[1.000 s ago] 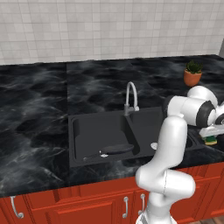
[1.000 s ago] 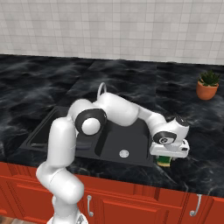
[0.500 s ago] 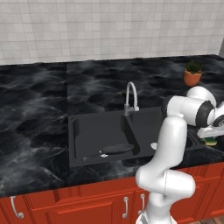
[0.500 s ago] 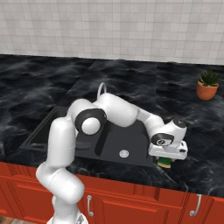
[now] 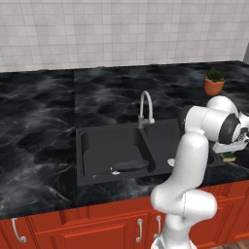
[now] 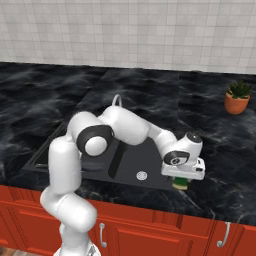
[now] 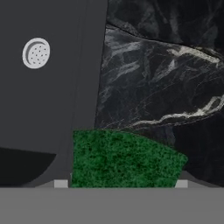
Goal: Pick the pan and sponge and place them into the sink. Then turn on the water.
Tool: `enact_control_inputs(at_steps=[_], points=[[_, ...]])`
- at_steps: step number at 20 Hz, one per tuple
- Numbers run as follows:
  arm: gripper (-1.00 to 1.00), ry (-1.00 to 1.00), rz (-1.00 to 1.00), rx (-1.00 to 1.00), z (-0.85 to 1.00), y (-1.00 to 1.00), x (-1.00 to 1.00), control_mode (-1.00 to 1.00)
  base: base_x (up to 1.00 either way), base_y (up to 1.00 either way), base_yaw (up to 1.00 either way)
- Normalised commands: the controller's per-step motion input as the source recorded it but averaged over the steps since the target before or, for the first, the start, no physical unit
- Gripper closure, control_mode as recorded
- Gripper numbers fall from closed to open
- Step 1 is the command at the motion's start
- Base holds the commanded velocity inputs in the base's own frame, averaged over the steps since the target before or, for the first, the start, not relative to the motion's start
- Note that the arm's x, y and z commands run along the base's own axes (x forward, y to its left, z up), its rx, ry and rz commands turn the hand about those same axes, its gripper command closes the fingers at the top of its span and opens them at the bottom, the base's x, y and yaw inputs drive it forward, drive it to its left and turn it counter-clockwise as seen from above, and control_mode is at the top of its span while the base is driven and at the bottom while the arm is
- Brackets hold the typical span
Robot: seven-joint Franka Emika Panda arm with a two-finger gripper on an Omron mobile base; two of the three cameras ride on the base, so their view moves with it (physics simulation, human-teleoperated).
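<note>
The sponge point(image 7: 124, 159), green side up, is held in my gripper at the sink's right rim. It also peeks out under the hand, where the sponge point(image 6: 181, 183) shows green over yellow. My gripper point(image 7: 121, 183) is closed on it, with a fingertip point(image 7: 61, 183) at each end of the sponge. The gripper point(image 5: 228, 151) sits at the counter's front right. The pan point(image 5: 121, 167) lies in the left basin with its black handle pointing left. No water runs from the faucet point(image 5: 145, 104).
A potted plant point(image 5: 214, 81) stands on the counter at the back right. The right basin's drain point(image 7: 36, 53) lies close beside the sponge, past the sink's rim. Red cabinet fronts run below the counter edge.
The hand has moved a little left toward the sink, carrying the sponge with it. The pan and sink are unchanged.
</note>
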Motion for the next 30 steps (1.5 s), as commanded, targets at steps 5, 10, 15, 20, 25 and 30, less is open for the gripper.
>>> enact_control_inputs(at_steps=[5, 10, 15, 20, 25, 30], points=[[1.00, -0.02, -0.04, 0.00, 0.41, 0.68, 0.00, -1.00, 0.00, 0.00, 0.00], [1.00, -0.02, -0.02, 0.00, 0.49, 0.76, -0.01, -1.00, 0.00, 0.00, 0.00], [1.00, -0.02, 0.00, -0.03, 0.19, 0.92, -0.09, -1.00, 0.00, 0.00, 0.00], [1.00, -0.01, -0.01, -0.07, 0.00, 0.88, -0.15, -1.00, 0.00, 0.00, 0.00], [1.00, -0.02, -0.01, -0.05, 0.00, 0.93, -0.24, -1.00, 0.00, 0.00, 0.00], [1.00, -0.01, -0.02, -0.03, 0.05, 0.83, -0.05, -1.00, 0.00, 0.00, 0.00]])
